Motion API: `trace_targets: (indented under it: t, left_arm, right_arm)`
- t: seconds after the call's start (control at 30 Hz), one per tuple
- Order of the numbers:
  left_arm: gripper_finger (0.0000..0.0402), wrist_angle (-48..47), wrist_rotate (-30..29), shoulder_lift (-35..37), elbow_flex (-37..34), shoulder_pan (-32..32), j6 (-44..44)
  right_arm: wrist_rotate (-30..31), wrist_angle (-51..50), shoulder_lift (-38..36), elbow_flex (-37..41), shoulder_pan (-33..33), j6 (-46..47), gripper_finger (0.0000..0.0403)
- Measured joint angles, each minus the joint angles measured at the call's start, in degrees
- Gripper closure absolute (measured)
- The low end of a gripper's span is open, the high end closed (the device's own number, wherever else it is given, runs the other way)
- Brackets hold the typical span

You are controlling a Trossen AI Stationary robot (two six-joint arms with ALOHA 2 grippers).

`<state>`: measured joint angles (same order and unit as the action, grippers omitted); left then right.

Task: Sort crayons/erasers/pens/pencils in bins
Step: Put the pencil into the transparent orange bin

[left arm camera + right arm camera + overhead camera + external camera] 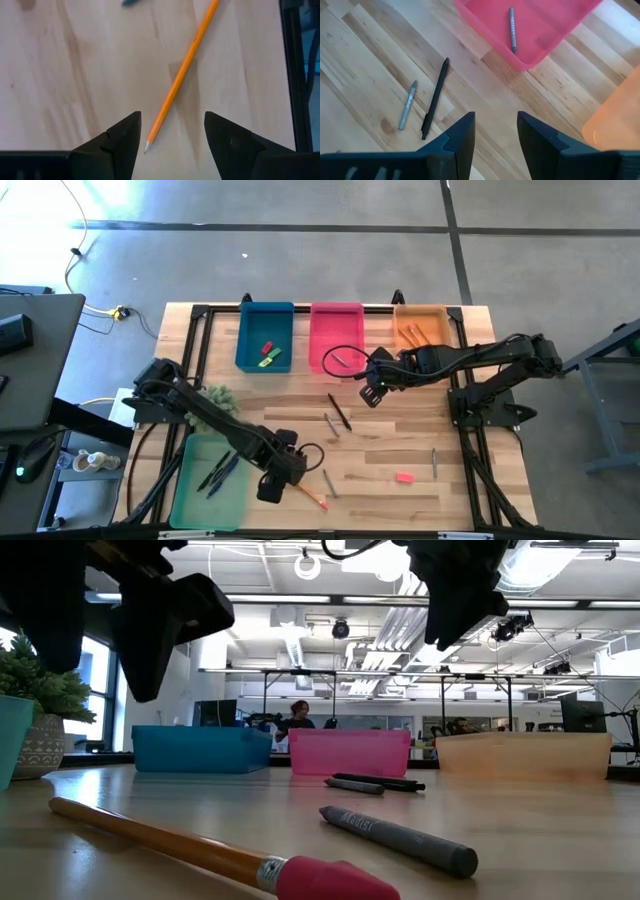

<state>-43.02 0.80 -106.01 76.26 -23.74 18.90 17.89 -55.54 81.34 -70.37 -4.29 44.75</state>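
An orange pencil lies flat near the table's front edge, its pink eraser end nearest the low camera. My left gripper hovers open above it, its fingers on either side of the sharpened tip without touching. My right gripper hangs open and holds nothing over the table's middle, in front of the pink bin. Below it lie a black pen and a grey crayon. The blue bin holds erasers, the orange bin pencils, the green bin pens. Another crayon lies in the pink bin.
More loose items lie on the wood: a crayon beside the pencil, another crayon at the right, and a pink eraser. A small potted plant stands at the left, behind the green bin.
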Motion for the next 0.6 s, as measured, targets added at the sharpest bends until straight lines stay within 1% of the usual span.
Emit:
trace_targets:
  t: [0.2,0.4,0.6]
  left_arm:
    - [0.0212,1.20,0.19,-0.77,0.03,-0.07,-1.49]
    - [0.0213,3.03,-0.47,-0.77,-1.08,-0.07,-1.63]
    - [0.0213,4.01,-1.26,-0.77,-2.37,-0.87,-4.08]
  right_arm:
    - [0.81,0.02,0.00,0.00,0.00,-0.17,0.0266]
    - [0.81,-0.01,0.02,0.00,0.00,-0.20,0.0266]
    - [0.81,0.01,0.02,0.00,0.00,-0.20,0.0266]
